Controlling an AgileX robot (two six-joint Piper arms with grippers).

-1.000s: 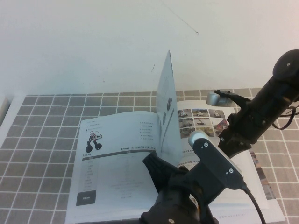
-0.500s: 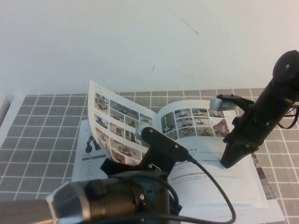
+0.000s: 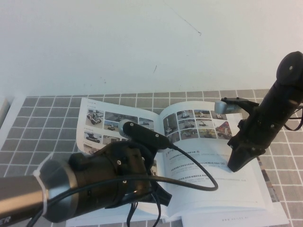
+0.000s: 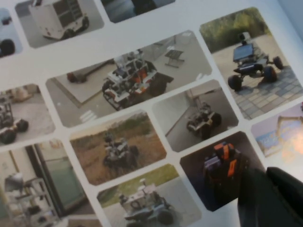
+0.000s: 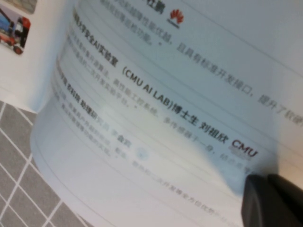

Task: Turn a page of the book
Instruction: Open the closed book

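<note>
My left gripper (image 3: 158, 197) sits low over the book (image 3: 222, 184), on the half of the open spread nearest my left arm, its dark wrist housing and looping black cable covering most of that half. The page (image 3: 102, 124) lies there with its grid of colour photos facing up, its top edge toward the white wall (image 3: 142, 42) and only its upper rows showing past my arm. From my left wrist camera the page (image 4: 137, 109) fills the view (rounded photos of wheeled robots on grass, paving and indoor floors), and two dark fingertips rest side by side at its surface by a photo of an orange-and-black machine; my left fingers are together.

My right gripper (image 3: 235, 165) points down onto the other half of the book, touching the facing leaf below its own rows of small colour photos and among the lines of printed text. My right wrist camera shows the book (image 5: 156, 94) with lines of black print curving over a bowed sheet, and my dark fingertips (image 5: 272, 201) lying side by side with no visible gap, pressed against the paper.

The book lies open on the grey tiled table (image 3: 42, 123), near the wall. A strip of colourful printed sheets (image 3: 271, 185) shows just past the book's outer edge on my right arm's side.
</note>
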